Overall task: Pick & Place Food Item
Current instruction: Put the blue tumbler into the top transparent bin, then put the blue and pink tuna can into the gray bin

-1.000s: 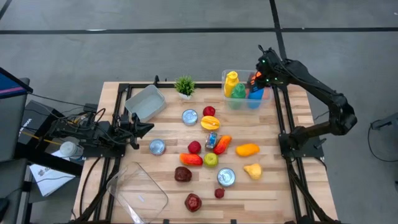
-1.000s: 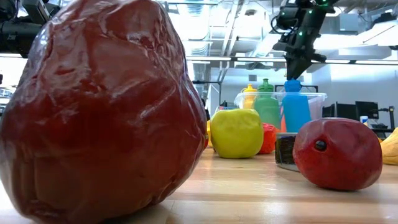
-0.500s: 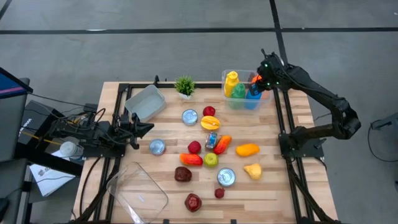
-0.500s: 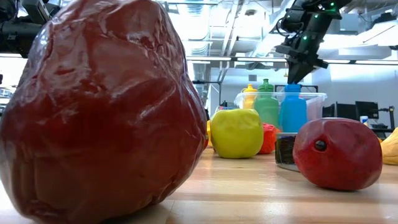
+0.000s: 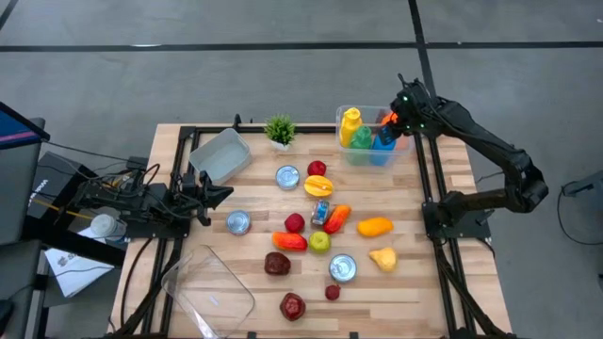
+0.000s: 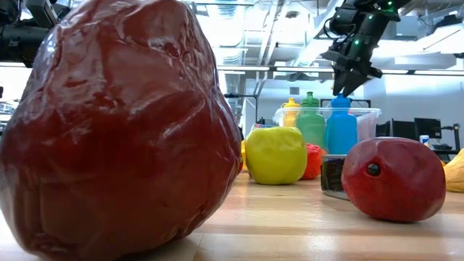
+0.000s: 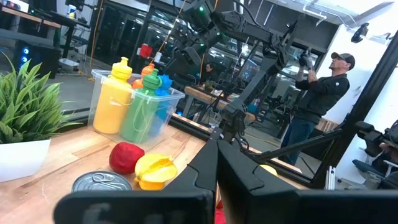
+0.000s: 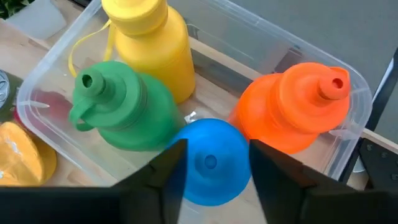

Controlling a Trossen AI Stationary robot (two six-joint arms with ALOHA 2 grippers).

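A clear plastic bin (image 8: 367,112) at the table's far right holds a yellow bottle (image 8: 149,37), a green bottle (image 8: 118,106), an orange bottle (image 8: 298,106) and a blue bottle (image 8: 211,162), all upright. My right gripper (image 8: 214,186) hangs open just above the blue bottle (image 6: 341,123), pointing down, one finger on either side of its cap. Toy food lies loose mid-table, among it a yellow-green apple (image 5: 319,242) and an orange piece (image 5: 375,226). My left gripper (image 5: 221,193) rests shut at the table's left side.
Cans (image 5: 287,176), a small potted plant (image 5: 279,130), a grey tray (image 5: 220,153) and a clear lid (image 5: 209,287) share the table. A dark red fruit (image 6: 116,123) fills the low view's near left. A person (image 7: 314,93) stands beyond the table.
My right gripper has come down a little over the bin with the blue bottle, then opened and let it go. The blue bottle has sunk lower into the bin and now stands there among the other bottles.
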